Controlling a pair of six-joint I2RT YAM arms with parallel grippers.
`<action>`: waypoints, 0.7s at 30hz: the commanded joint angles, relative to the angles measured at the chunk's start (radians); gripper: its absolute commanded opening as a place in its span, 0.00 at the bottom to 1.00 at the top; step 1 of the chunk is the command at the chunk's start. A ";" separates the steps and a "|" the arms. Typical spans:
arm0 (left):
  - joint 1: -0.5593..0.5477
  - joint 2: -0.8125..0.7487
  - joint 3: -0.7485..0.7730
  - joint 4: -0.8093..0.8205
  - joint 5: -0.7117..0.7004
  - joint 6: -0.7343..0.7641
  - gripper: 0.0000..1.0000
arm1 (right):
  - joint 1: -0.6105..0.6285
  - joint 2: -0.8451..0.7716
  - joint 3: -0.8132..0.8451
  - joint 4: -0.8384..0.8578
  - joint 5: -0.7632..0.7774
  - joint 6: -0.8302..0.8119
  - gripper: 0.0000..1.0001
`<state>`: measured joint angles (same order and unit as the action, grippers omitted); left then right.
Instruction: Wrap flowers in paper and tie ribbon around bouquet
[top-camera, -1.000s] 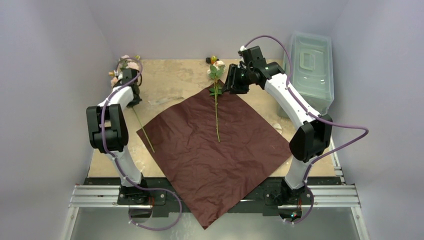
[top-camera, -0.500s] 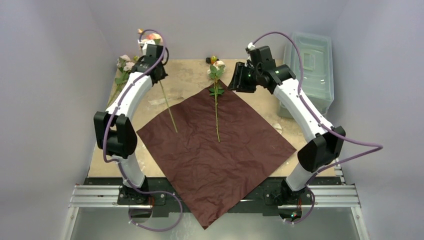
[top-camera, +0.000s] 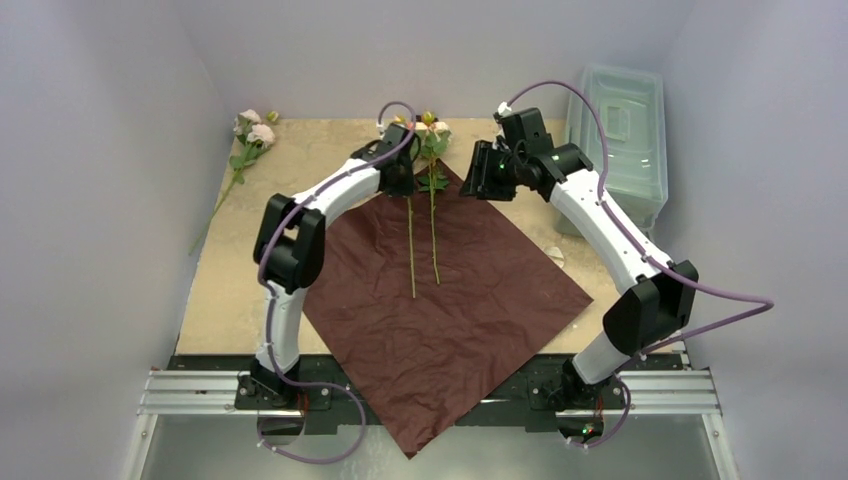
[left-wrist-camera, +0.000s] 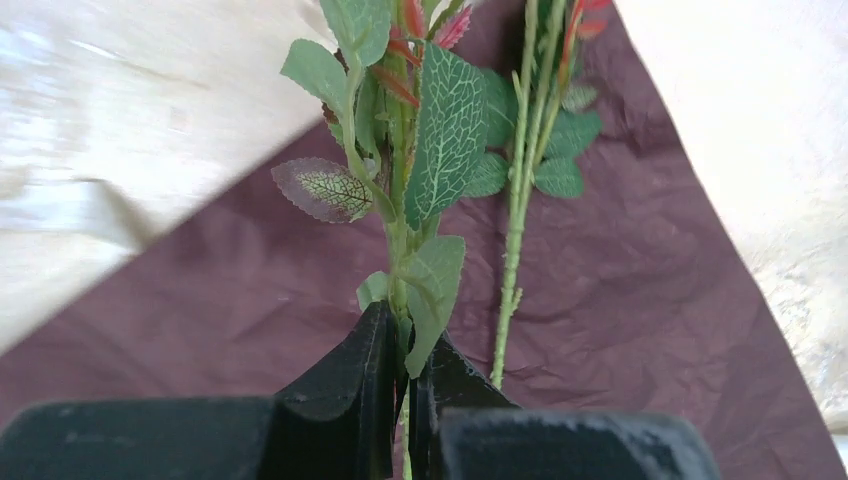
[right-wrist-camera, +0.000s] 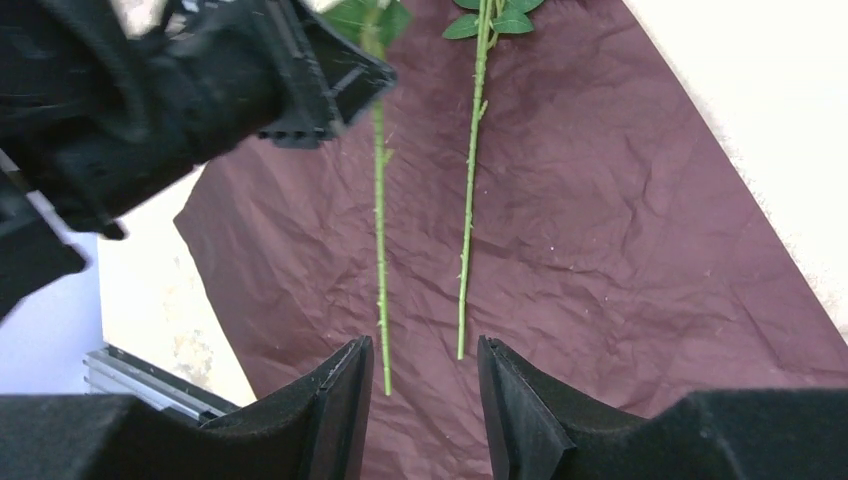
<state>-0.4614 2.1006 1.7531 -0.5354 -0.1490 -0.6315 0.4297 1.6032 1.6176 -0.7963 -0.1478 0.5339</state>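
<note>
Clear bin, tan tabletop, metal rail

A clear lidded bin (top-camera: 625, 140) stands right of the right gripper (top-camera: 478, 172), well apart, at the tan tabletop's (top-camera: 230, 290) right edge. A small pale scrap (top-camera: 555, 255) lies nearer than that gripper. The metal rail (top-camera: 190, 390) spans the near edge, well apart from it.
</note>
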 joint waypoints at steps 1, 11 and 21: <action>-0.028 0.058 0.073 0.040 0.049 -0.044 0.00 | -0.005 -0.072 -0.024 0.026 0.010 -0.005 0.51; -0.040 0.140 0.096 0.043 0.034 -0.038 0.00 | -0.006 -0.100 -0.073 0.026 0.011 -0.008 0.51; -0.040 0.160 0.172 0.042 0.006 0.006 0.00 | -0.006 -0.064 -0.032 0.014 -0.013 -0.012 0.51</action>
<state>-0.5037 2.2452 1.8557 -0.5316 -0.1345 -0.6498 0.4290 1.5341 1.5482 -0.7933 -0.1490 0.5335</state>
